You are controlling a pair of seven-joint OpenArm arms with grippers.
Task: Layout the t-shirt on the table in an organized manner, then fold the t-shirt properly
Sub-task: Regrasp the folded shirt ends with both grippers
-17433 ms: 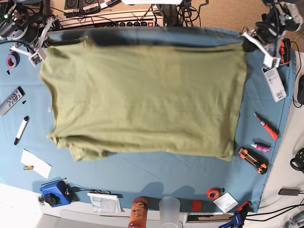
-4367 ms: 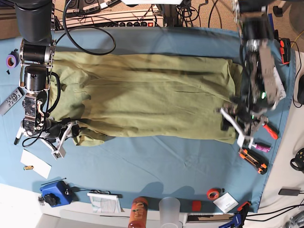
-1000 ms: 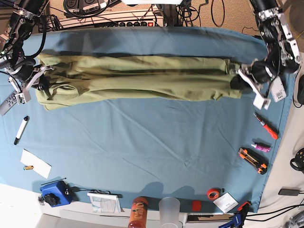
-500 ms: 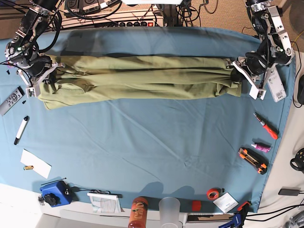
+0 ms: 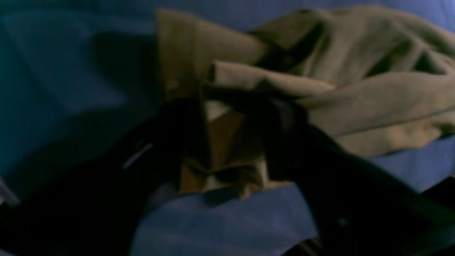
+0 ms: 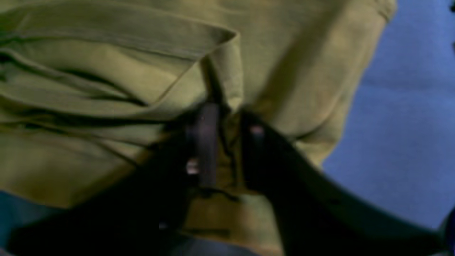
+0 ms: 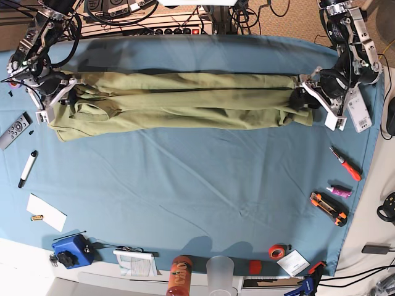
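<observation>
The t-shirt (image 7: pixel 179 102), now a long narrow band across the upper table (image 7: pixel 197 203), has just been let go, the left gripper (image 5: pixel 231 113) and right gripper (image 6: pixel 227 121) parting around their cloth ends, so this lengthwise fold looks done.

From my base view, the t-shirt (image 7: pixel 179 102) lies on the table (image 7: pixel 197 197) as a long band toward 12 o'clock, running from 9 to 3. A marker (image 7: pixel 27 168) lies below its 9 o'clock end.
</observation>
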